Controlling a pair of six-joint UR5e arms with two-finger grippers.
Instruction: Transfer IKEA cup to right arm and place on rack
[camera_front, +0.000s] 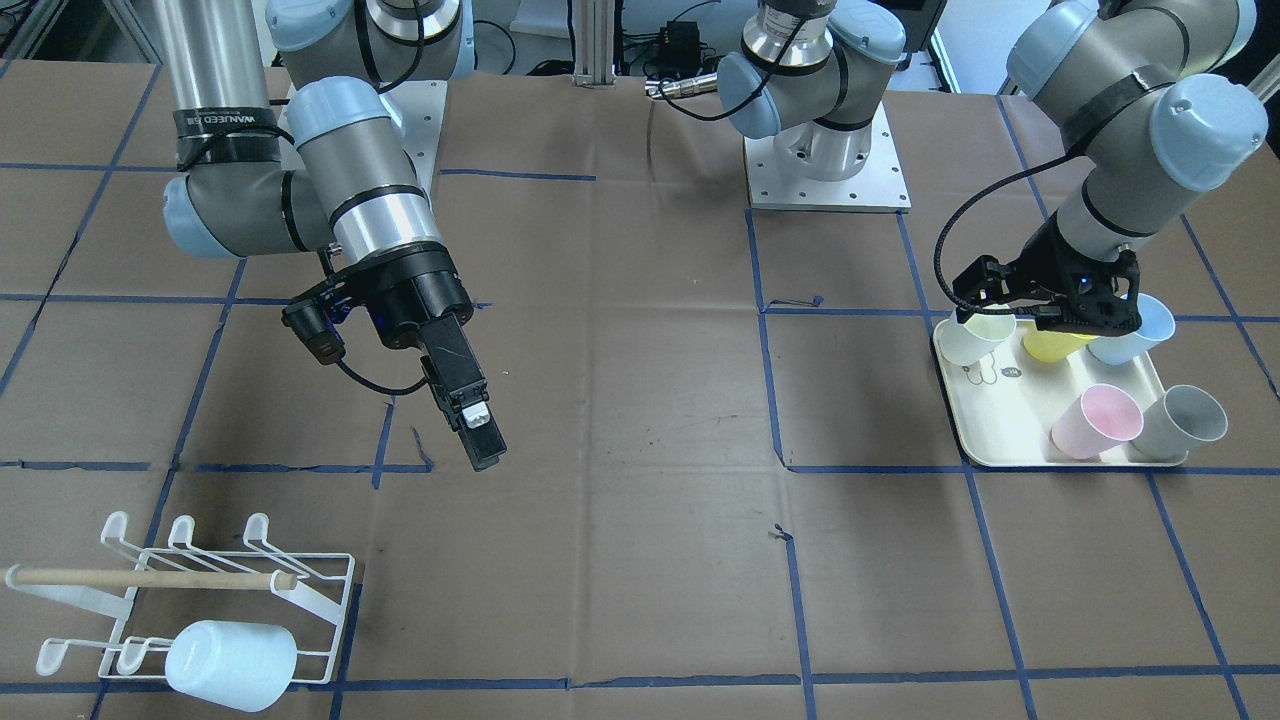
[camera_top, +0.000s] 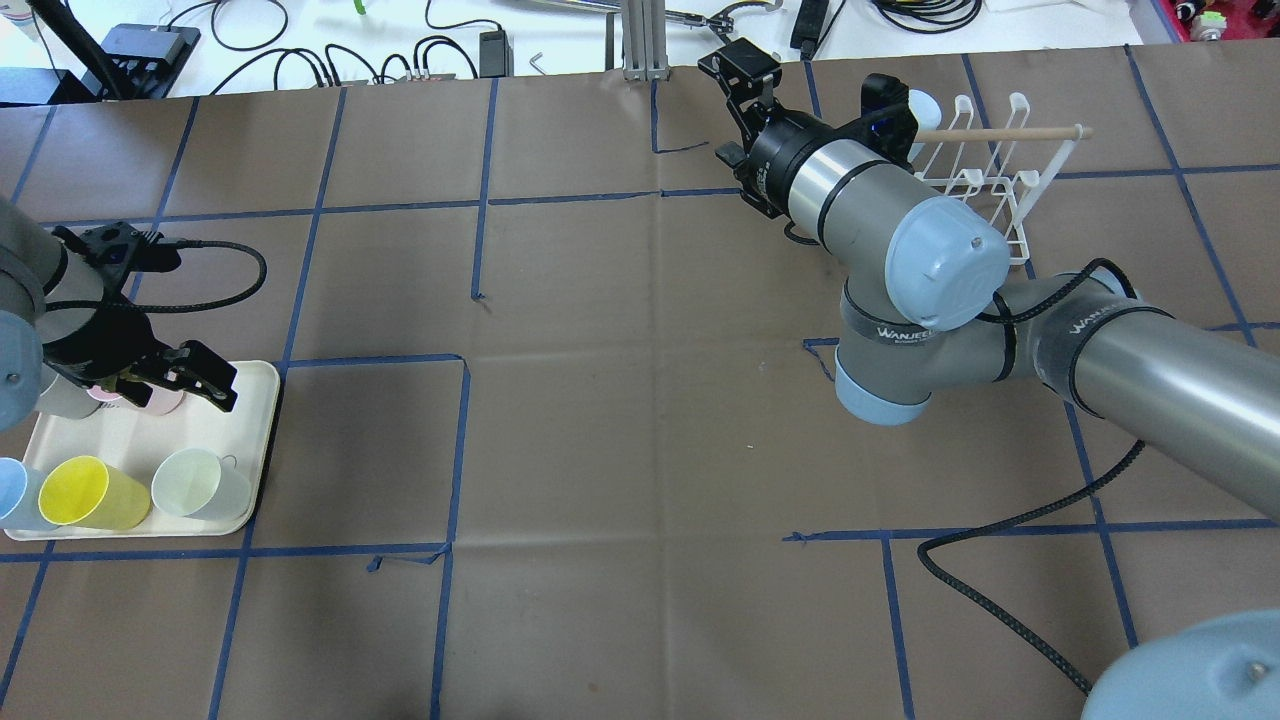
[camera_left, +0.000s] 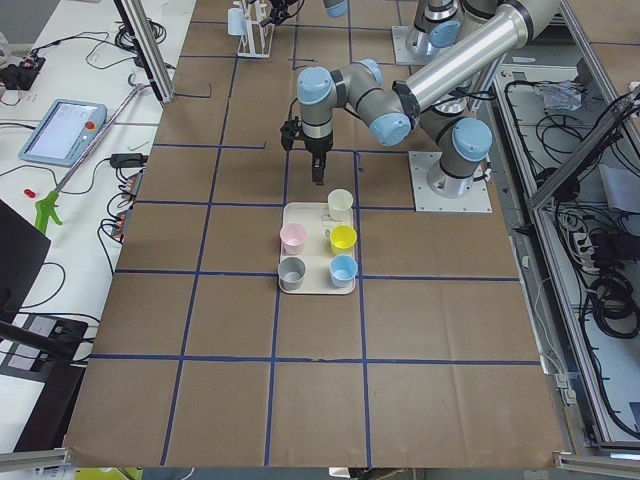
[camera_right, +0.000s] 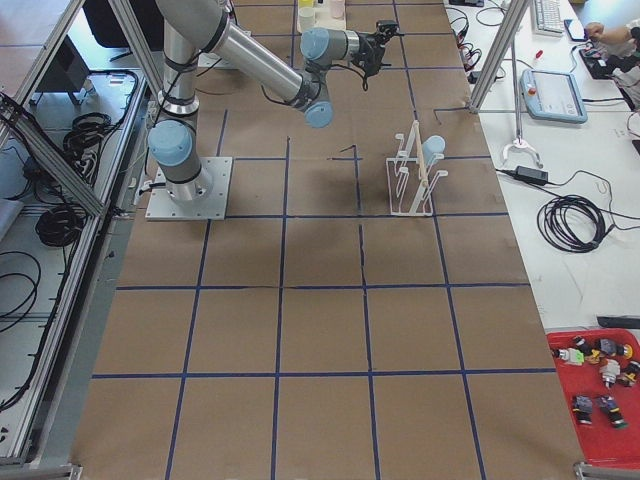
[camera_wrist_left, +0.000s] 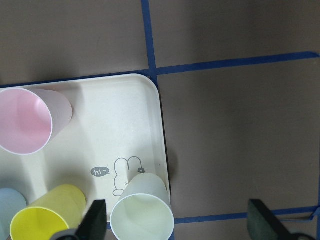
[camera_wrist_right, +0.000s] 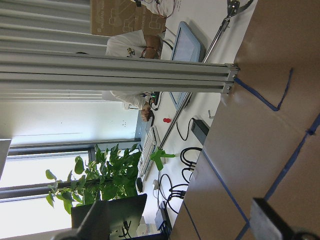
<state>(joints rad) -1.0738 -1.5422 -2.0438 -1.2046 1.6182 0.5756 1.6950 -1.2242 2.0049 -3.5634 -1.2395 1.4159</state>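
Left hand (camera_wrist_left: 179, 222), released above the pale cream plastic cup (camera_wrist_left: 142, 212), should centre on its rim before clenching; right hand (camera_front: 478, 435) hangs released.

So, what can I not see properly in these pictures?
Overhead view: the left gripper covers most of the pink cup; the left edge cuts the blue cup.
Overhead view: the right arm hides nearly all of the cup on the rack.
Front-facing view: the left gripper hides the yellow cup's upper part.
Right wrist view: shows no rack, no cup.
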